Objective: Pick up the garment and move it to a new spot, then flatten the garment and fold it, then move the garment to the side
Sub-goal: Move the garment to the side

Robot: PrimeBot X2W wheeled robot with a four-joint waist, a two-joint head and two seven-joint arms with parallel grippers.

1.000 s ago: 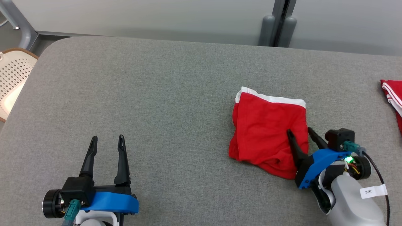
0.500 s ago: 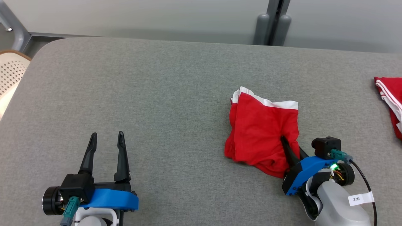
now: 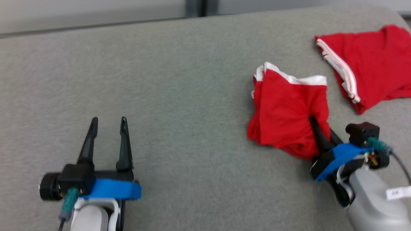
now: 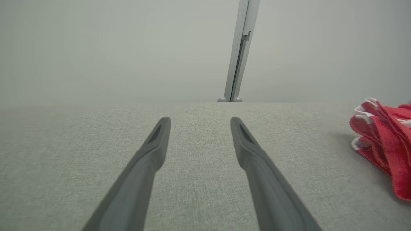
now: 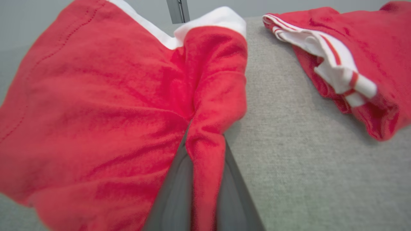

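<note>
Fingers [image 5: 171,195] of the right gripper [image 3: 322,133] are pinched tight on a raised ridge of the red garment [image 3: 285,115] near its lower right corner, with the cloth bunched between them. The garment lies folded right of centre in the head frame, white band toward the top, on the grey table [image 3: 179,80]. A second red piece [image 3: 369,61] lies in the upper right (near, but apart). At lower left, the left gripper [image 3: 109,119] has its fingers spread over bare table.
</note>
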